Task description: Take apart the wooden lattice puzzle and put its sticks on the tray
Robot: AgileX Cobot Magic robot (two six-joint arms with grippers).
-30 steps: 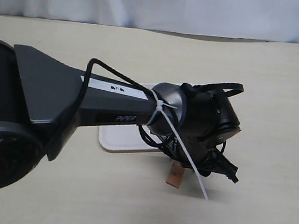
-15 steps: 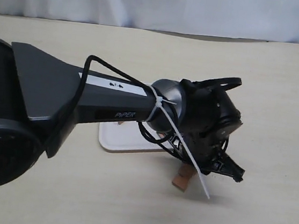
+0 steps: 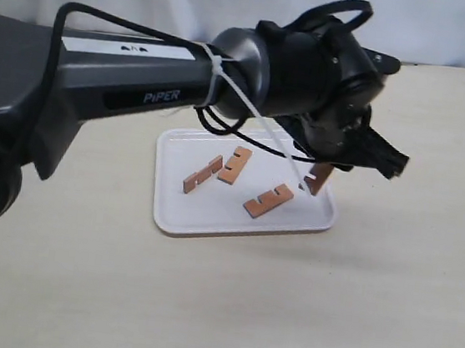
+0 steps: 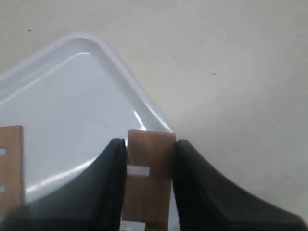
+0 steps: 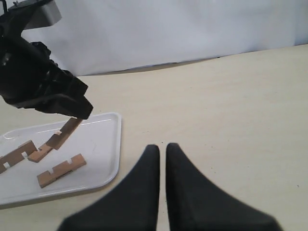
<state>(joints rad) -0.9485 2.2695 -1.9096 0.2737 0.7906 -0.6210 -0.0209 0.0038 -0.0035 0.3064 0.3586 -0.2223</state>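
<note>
No assembled lattice puzzle is in view, only separate reddish-brown sticks. My left gripper (image 3: 326, 166) (image 4: 148, 142) is shut on one notched stick (image 3: 319, 179) (image 4: 148, 178), holding it tilted just above the right end of the white tray (image 3: 169, 217) (image 4: 72, 91) (image 5: 103, 144). Three sticks are on the tray: one on its edge at the left (image 3: 202, 175), one flat in the middle (image 3: 235, 165), one flat nearer the front (image 3: 268, 201) (image 5: 61, 171). My right gripper (image 5: 162, 147) is shut and empty, low over the bare table to the right of the tray. It does not show in the exterior view.
The left arm's dark forearm (image 3: 125, 86) crosses the exterior view above the tray's back left. A white cloth backdrop (image 3: 193, 2) closes the far edge of the beige table (image 3: 388, 284).
The left arm has lifted from the table in front of the tray and swung up over the tray's right end, carrying the stick. The tray and its three sticks are now uncovered.
</note>
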